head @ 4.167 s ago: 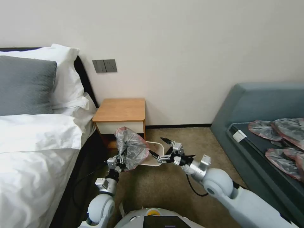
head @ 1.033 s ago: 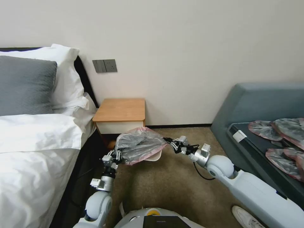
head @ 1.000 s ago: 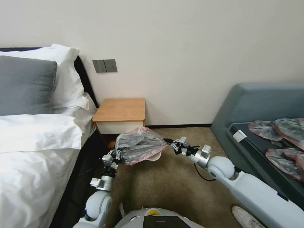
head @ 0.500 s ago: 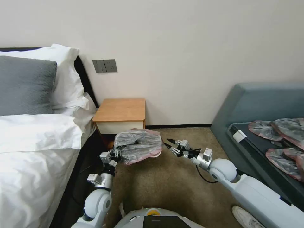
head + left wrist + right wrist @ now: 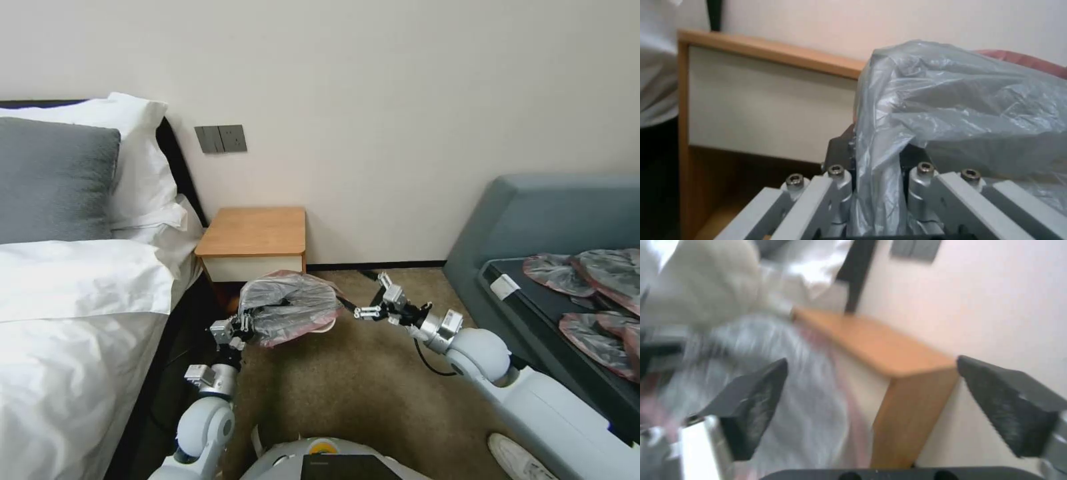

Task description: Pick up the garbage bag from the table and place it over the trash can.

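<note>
My left gripper (image 5: 245, 324) is pinched tight on a fold of the garbage bag (image 5: 288, 312), and from my left wrist you can see the grey plastic bunched up and squeezed between the two fingers (image 5: 838, 180), running right down through the gap. The rest of the bag balloons out just beyond that gripper, crumpled and puffy, with its pinkish-red rim (image 5: 301, 274) showing along the far edge. It's draped over the trash can (image 5: 327, 326), which is almost totally covered; all I can make out is a sliver of cream-white rim poking out from under the plastic on the side toward my right arm. My right gripper (image 5: 369, 295) sits just past that same side of the bag with its fingers spread wide and nothing between them, one black fingertip nearly touching the plastic, though I can't tell if it actually makes contact. The right wrist camera is pretty smeared but it does show both dark pads (image 5: 754, 398) well apart, with the grey bag (image 5: 786, 400) and the table's orange-brown top (image 5: 876, 350) out ahead of them. The table (image 5: 255, 232) stands right behind the bag, against the wall, its white drawer front (image 5: 769, 113) filling the background off my left gripper. The whole bag-and-bin setup is on the carpet (image 5: 347, 393) in front of the table, between my two grippers.
</note>
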Available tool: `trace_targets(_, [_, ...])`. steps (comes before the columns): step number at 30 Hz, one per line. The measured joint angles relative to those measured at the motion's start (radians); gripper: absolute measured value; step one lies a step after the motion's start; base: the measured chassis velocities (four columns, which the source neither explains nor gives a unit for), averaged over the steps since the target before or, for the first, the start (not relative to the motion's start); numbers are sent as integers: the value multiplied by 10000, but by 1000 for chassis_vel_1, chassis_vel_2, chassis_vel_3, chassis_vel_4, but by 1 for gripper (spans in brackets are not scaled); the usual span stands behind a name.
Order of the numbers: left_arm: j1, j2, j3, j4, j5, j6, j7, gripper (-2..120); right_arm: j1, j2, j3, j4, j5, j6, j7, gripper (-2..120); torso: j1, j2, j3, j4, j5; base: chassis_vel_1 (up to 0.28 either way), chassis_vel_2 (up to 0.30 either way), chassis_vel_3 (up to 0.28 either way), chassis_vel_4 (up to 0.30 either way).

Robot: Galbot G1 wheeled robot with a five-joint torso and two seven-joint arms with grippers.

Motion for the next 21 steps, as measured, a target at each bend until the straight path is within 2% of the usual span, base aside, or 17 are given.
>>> trace_targets(4, [20, 24, 33, 114, 384, -262, 250, 10, 618, 38, -368, 50, 125, -427, 645, 100, 0, 0, 1, 2, 0, 0, 0, 0, 0])
trace_targets(10, [59, -17, 72, 144, 529, -382, 355, 10, 1194, -66, -908, -273, 47, -703, 846, 100, 0, -1, 0, 3, 1, 0, 0, 0, 0])
trace_targets(14, [60, -87, 91, 186, 852, -591, 520, 10, 2002, -36, -1917, -580, 45, -1036, 992, 100, 0, 0, 0, 1, 0, 0, 0, 0, 0])
trace_targets(21, [131, -90, 79, 186, 936, -757, 726, 10, 3057, 145, -2988, -1069, 35, -1192, 1046, 100, -1, 0, 1, 4, 0, 0, 0, 0, 0])
